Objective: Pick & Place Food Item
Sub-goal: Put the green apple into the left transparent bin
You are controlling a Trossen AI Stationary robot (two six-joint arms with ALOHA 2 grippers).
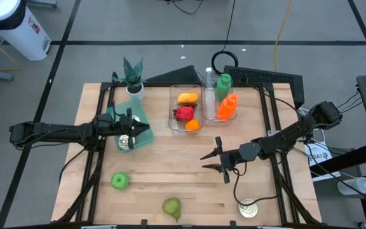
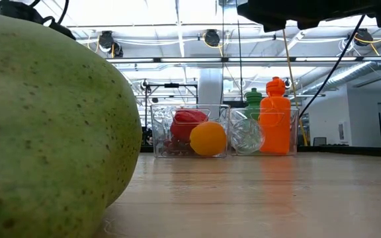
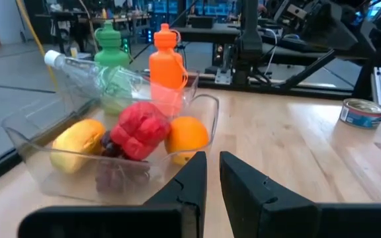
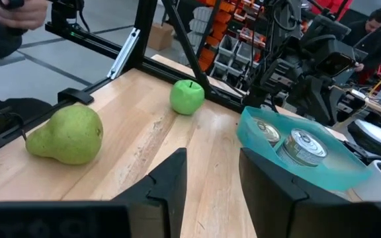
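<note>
A clear bin (image 1: 174, 108) at the table's far middle holds a yellow fruit (image 3: 78, 142), a red fruit (image 3: 141, 129) and an orange (image 3: 187, 135). A green apple (image 1: 120, 181) and a pear (image 1: 172, 207) rest on the wood near the front edge. My left gripper (image 1: 146, 129) hangs shut and level above a teal dish (image 1: 138, 116), pointing toward the bin, with nothing in it (image 3: 213, 158). My right gripper (image 1: 207, 161) stands open over the table's middle, pointing toward the pear (image 4: 68, 135) and apple (image 4: 187, 97), its fingers bare (image 4: 213, 158).
A second clear bin holds a clear bottle (image 1: 208, 89), a green bottle (image 1: 224, 83) and an orange bottle (image 1: 227, 107). The teal dish (image 4: 303, 149) carries two cans. A lone can (image 1: 248, 208) stands front right, a potted plant (image 1: 132, 76) far left. People show beyond the table (image 4: 376, 26).
</note>
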